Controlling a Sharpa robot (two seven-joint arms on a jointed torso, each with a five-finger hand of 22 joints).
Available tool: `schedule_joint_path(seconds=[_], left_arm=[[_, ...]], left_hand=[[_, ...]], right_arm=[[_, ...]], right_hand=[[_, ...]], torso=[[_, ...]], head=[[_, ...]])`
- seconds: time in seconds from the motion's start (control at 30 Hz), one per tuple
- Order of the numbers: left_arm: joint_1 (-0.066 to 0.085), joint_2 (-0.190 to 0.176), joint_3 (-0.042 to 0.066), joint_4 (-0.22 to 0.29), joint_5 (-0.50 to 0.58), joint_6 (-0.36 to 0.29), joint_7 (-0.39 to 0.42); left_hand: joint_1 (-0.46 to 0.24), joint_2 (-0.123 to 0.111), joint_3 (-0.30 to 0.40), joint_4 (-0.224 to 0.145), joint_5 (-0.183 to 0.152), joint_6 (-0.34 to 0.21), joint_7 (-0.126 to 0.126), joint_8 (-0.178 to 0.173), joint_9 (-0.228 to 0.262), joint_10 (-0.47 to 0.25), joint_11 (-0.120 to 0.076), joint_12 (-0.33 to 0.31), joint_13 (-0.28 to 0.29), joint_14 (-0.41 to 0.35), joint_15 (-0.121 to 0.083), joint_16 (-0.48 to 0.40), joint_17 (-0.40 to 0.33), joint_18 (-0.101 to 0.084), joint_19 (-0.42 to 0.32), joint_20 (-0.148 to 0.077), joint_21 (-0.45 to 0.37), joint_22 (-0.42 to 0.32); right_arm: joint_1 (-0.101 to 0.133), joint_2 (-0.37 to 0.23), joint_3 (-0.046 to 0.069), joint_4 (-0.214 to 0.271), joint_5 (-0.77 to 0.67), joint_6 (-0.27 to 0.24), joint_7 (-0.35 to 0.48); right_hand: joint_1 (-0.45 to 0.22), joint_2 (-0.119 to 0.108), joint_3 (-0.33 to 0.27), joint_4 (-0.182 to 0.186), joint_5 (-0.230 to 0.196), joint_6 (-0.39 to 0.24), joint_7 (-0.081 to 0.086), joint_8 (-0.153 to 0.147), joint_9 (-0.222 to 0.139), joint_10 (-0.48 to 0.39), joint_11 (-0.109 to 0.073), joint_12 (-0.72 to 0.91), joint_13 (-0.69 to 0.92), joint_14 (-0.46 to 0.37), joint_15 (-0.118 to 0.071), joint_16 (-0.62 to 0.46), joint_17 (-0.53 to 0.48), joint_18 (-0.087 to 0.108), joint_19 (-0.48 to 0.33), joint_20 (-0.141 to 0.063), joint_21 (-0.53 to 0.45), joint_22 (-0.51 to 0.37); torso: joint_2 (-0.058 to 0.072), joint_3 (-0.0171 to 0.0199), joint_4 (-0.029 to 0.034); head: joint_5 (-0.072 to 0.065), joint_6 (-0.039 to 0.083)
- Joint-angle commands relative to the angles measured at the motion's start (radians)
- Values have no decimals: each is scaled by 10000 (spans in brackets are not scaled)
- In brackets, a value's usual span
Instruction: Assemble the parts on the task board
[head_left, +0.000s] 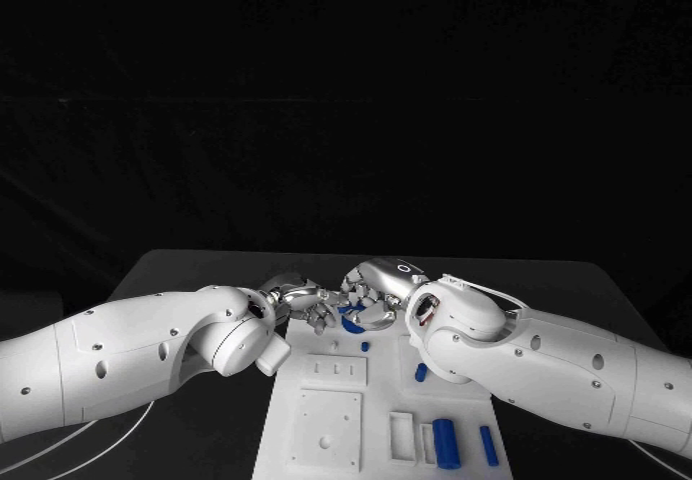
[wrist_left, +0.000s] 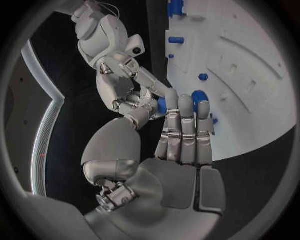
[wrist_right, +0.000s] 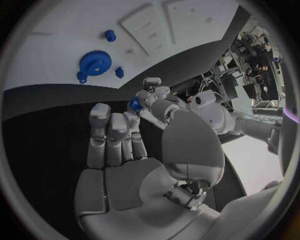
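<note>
At the far end of the white task board (head_left: 329, 452) my left hand (head_left: 296, 298) and right hand (head_left: 372, 295) meet fingertip to fingertip above the table. A small blue part (wrist_right: 134, 104) sits between them, pinched by thumb and fingers of both. From the left wrist the same part (wrist_left: 161, 105) lies between my left hand (wrist_left: 184, 145) and the right hand (wrist_left: 122, 92). From the right wrist, the right hand (wrist_right: 119, 150) faces the left hand (wrist_right: 153, 95). A blue gear (wrist_right: 95, 62) lies on the board (wrist_right: 56, 45), partly hidden under the hands (head_left: 351, 322).
Small blue pegs (head_left: 365, 346) (head_left: 421, 372) stand on the board behind two raised white plates (head_left: 335, 370) (head_left: 326, 428). Two blue cylinders (head_left: 446, 443) (head_left: 489, 445) lie at the board's near right. Both forearms flank the board; black table stretches beyond the hands.
</note>
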Motion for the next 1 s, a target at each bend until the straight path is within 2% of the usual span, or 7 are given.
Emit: schedule_joint_path(seconds=[0.03,0.1,0.13,0.23,0.37,0.7,1.0], left_arm=[[31,3,32,11,-215,73,103],[31,6,32,8,-247,85,113],[31,6,32,10,-248,60,130],[31,13,32,9,-248,44,145],[30,26,32,13,-264,-35,125],[30,50,32,29,-296,-32,68],[30,50,32,31,-358,-87,53]], left_hand=[[-125,-32,35,28,-40,712,-592,111,431,149,-60,119,57,161,-62,104,20,-77,130,-690,123,175],[-122,-60,52,10,-8,782,-631,151,546,218,-101,195,103,242,-114,169,26,-77,175,-737,198,182],[-116,-118,70,-16,193,840,-666,188,643,277,-137,262,143,307,-151,231,37,-83,199,-768,256,190],[-160,-299,115,-83,1302,944,-729,244,933,366,-204,430,264,403,-217,379,72,-115,222,-844,410,190],[-224,-464,123,-150,2313,1096,-812,267,1274,461,-293,673,458,494,-296,589,174,-137,262,-938,604,182],[-252,-626,117,-250,2861,1414,-981,267,2027,516,-478,1331,976,653,-482,1069,408,-143,364,-1131,1031,166],[-217,-657,128,-300,2918,1459,-1001,238,2160,513,-500,1421,1047,679,-506,1127,424,-141,375,-1160,1110,164]], right_arm=[[-54,-14,-28,-38,-53,213,39],[-61,-13,-28,-33,-46,203,46],[-64,-12,-28,-31,-40,201,52],[-67,-7,-29,-30,-26,182,60],[-69,-5,-29,-21,-4,181,82],[-73,16,-29,-16,32,179,93],[-74,-17,-29,-33,68,146,114]], right_hand=[[-170,-27,-21,105,29,457,363,-1,207,80,-6,-22,-15,34,-22,-36,7,344,59,9,50,122],[-229,-71,-54,160,31,461,361,-7,203,84,-8,-25,-15,40,-24,-39,6,344,69,11,49,121],[-251,-90,-70,182,34,462,360,-10,201,86,-10,-26,-16,42,-26,-40,6,344,73,11,48,121],[-277,-112,-91,214,44,465,358,-14,198,88,-12,-28,-16,45,-28,-42,6,344,79,9,47,121],[-301,-125,-109,245,58,471,355,-17,196,91,-14,-29,-16,48,-30,-44,6,344,83,7,45,120],[-318,-126,-126,279,102,481,351,-19,194,96,-19,-30,-16,51,-34,-47,6,344,88,3,42,120],[-340,-155,-150,304,133,480,350,-27,189,95,-20,-34,-16,51,-36,-51,6,344,88,1,38,120]], torso=[[1,0,6],[0,-1,5],[0,3,5],[-2,3,2],[-1,4,6],[-3,5,2],[-1,0,5]], head=[[7,-1],[9,-8],[9,-6],[8,-11],[13,-14],[22,-20],[14,-23]])
